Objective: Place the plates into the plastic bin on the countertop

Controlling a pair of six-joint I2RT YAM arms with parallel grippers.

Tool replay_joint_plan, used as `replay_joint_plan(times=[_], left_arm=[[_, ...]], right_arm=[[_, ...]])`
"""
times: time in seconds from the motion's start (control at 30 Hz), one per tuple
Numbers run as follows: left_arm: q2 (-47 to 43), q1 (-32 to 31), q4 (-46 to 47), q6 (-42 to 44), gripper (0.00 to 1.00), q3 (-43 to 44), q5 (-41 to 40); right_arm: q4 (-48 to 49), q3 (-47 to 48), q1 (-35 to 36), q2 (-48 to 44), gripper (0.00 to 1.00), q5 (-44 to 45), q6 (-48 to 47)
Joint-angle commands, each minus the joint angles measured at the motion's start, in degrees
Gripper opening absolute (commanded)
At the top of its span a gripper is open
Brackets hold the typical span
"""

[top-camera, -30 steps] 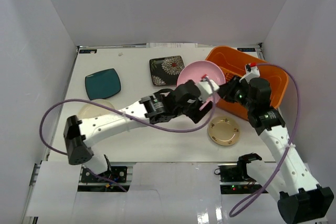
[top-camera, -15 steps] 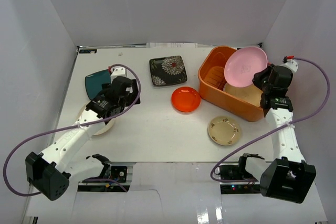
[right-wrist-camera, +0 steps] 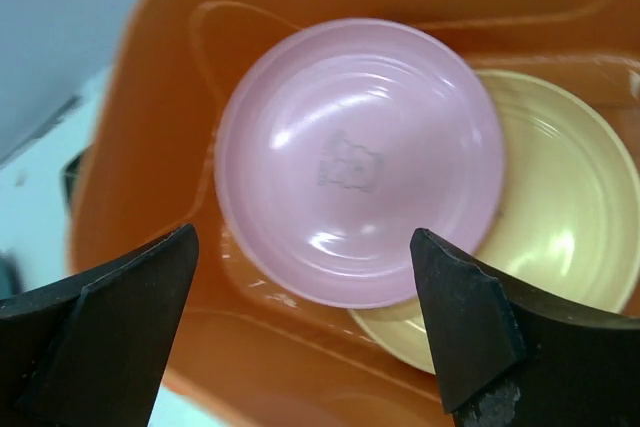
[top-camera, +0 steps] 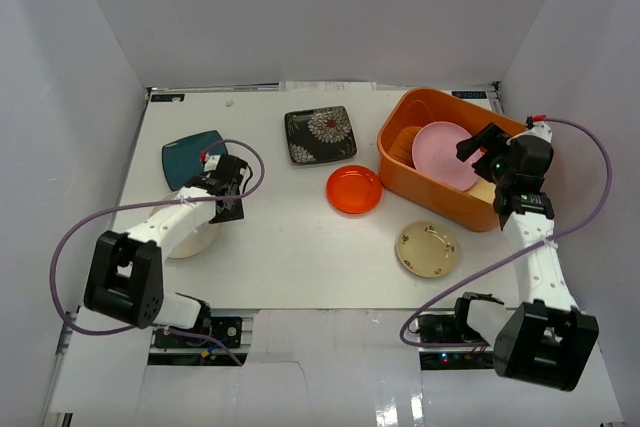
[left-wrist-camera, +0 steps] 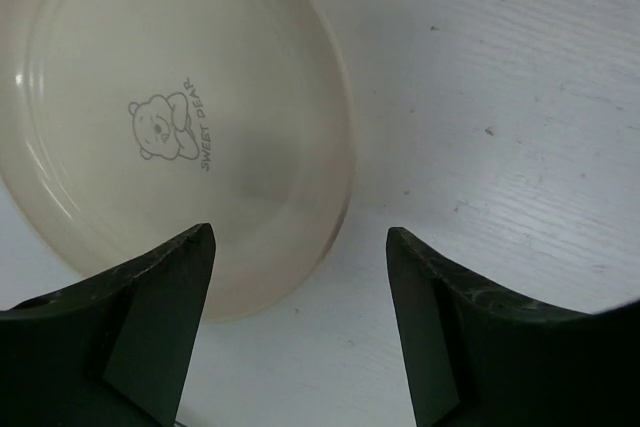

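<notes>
The white bench (top-camera: 290, 247) carries the orange plastic bin (top-camera: 430, 197) at the far right. A teal square plate (top-camera: 196, 157) and a black flowered plate (top-camera: 319, 134) lie toward the back, with a red-orange plate (top-camera: 354, 189) mid-bench, a beige plate (top-camera: 427, 249) nearer, and a cream plate (left-wrist-camera: 170, 117) at left.

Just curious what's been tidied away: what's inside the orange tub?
In the orange tub, a pink plate lies partly over a tan-yellow plate. The tub floor beneath them is covered, so anything under them cannot be seen.

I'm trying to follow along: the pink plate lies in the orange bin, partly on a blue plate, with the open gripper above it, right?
Not blue: a tan-yellow plate lies under the pink plate, as the right wrist view shows. The orange bin and the open right gripper above are correct.
</notes>
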Motion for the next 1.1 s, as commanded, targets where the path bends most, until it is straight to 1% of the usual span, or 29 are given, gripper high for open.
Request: replay_joint_plan(times=[0.0,0.07,0.13,0.17,0.2,0.23,0.27,0.3,0.37,0.4,0.43,0.47,0.5,0.57,0.6,0.63,0.67,0.7,0.73,0.8,0.87,0.9,0.93,0.97,1.0,1.03,1.07], left_arm=[[3.8,2.2,1.8,0.1,0.78,1.6,3.7],[6.6,3.4,3.0,0.4,0.75,2.2,3.6],[9.0,4.1,3.5,0.6,0.71,2.6,3.5],[10.0,4.8,3.5,0.7,0.68,3.0,4.7],[10.8,5.0,3.5,0.8,0.61,3.2,5.3],[11.9,5.0,3.5,0.8,0.57,3.3,5.8],[12.3,5.0,3.9,0.9,0.51,3.4,7.2],[12.6,5.0,4.1,1.0,0.37,3.3,7.6],[13.0,5.0,4.3,1.2,0.22,3.3,8.3],[12.9,5.0,4.4,1.3,0.09,3.2,9.0],[12.6,5.0,4.5,1.6,0.02,3.1,9.8],[11.9,5.0,4.8,1.9,0.0,3.0,10.6],[11.4,5.0,4.9,2.4,0.0,2.8,11.4],[9.8,4.3,5.4,2.8,0.0,2.0,13.7],[7.8,3.8,5.5,3.0,0.0,1.6,14.1],[6.7,3.0,5.6,3.0,0.0,1.1,14.2],[5.5,1.0,5.4,2.9,0.0,1.0,14.2],[2.9,-0.1,5.2,2.4,0.0,0.9,14.1],[1.5,-2.9,5.0,2.1,0.0,1.0,14.2],[-2.0,-5.7,4.9,1.0,0.0,1.6,14.2],[-3.5,-9.9,4.7,-0.4,0.0,4.1,14.7],[-3.9,-11.2,4.7,-0.7,0.0,5.3,14.8],[-3.8,-14.2,4.6,-0.8,0.0,6.5,14.5],[-3.5,-16.0,4.7,-0.8,0.0,9.0,13.5],[-3.1,-17.6,4.7,-0.8,0.0,10.1,13.0],[-2.4,-21.1,4.8,-0.4,0.0,11.2,12.5],[-2.1,-23.0,5.0,0.5,0.0,12.8,11.4]], right_arm=[[3.6,1.2,2.9,-8.8,0.92,-8.5,-0.3],[5.4,-0.7,6.0,-13.1,0.89,-9.8,-0.1],[6.0,-2.3,12.6,-15.4,0.88,-10.2,0.4],[6.5,-3.1,14.7,-17.1,0.87,-10.0,0.7],[7.0,-4.8,19.0,-17.8,0.87,-9.4,1.2],[7.5,-5.8,21.3,-18.4,0.85,-9.2,1.6],[7.9,-6.6,23.2,-19.4,0.84,-8.1,1.9],[7.5,-7.7,26.9,-19.9,0.81,-7.1,1.9],[6.0,-8.6,30.0,-20.9,0.77,-5.4,0.5],[4.4,-9.0,32.2,-21.2,0.74,-4.6,-0.1],[2.9,-10.3,33.2,-21.4,0.72,-4.3,-0.4],[1.8,-11.2,34.1,-21.7,0.69,-4.1,-1.1],[1.4,-12.4,35.9,-21.7,0.6,-3.6,-1.1],[2.0,-16.8,37.5,-22.2,0.55,-2.5,-0.1],[3.0,-18.6,39.3,-22.3,0.47,-1.3,2.2],[3.9,-20.5,40.2,-22.4,0.45,-0.9,3.7],[8.0,-24.1,42.2,-22.5,0.43,0.2,4.8],[9.2,-25.4,43.1,-22.6,0.4,1.3,6.8],[10.4,-26.3,43.9,-22.7,0.36,2.5,7.4],[10.6,-27.5,45.3,-23.4,0.34,6.3,8.0],[10.3,-26.7,45.4,-23.9,0.34,6.8,7.7],[10.3,-26.0,45.4,-23.8,0.4,6.4,7.5],[10.4,-25.0,45.4,-23.3,0.47,5.6,7.3],[10.4,-23.9,45.4,-21.8,0.54,3.0,7.1],[10.1,-20.9,45.4,-21.0,0.68,2.0,6.8],[9.8,-19.4,45.5,-19.3,0.73,1.5,6.1],[9.6,-18.0,45.4,-18.6,0.77,1.0,5.8]])
